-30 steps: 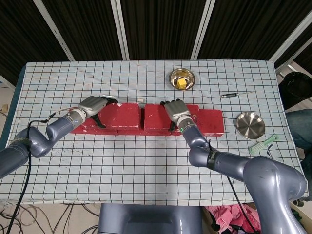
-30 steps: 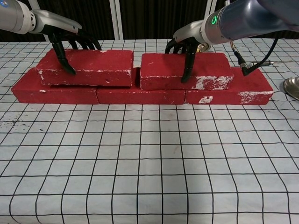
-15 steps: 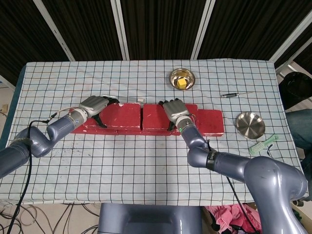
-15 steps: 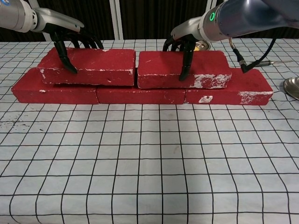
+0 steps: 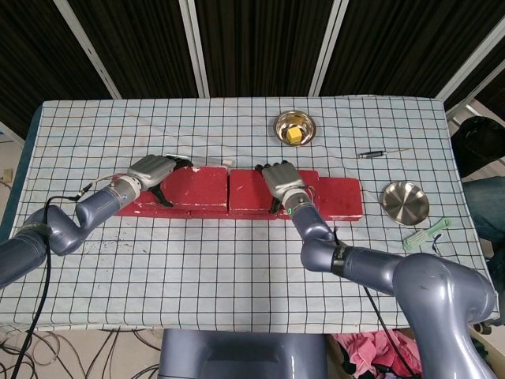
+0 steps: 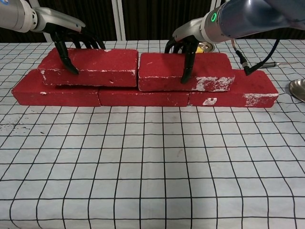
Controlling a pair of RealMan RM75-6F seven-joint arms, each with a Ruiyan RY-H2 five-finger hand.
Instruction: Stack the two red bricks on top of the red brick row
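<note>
Two red bricks lie side by side on top of the red brick row (image 6: 143,98), their inner ends touching or nearly so; the left upper brick (image 6: 90,67) sits over the row's left part, and the right upper brick (image 6: 186,71) sits over its middle and right part, leaving the row's right end bare. The left hand (image 6: 71,40) grasps the left upper brick near its left end, dark fingers (image 6: 62,55) draped over the top and down the front face; the right hand (image 6: 183,45) grasps the right upper brick near its middle, fingers curled over the top and one reaching down the front face. Behind the row, on the checked tablecloth (image 5: 237,268), stands a steel bowl (image 5: 293,126) holding a yellow block; a thin pen-like tool (image 5: 379,153) lies to the right; an empty steel bowl (image 5: 405,202) and a pale green comb-like object (image 5: 426,234) lie near the right edge.
</note>
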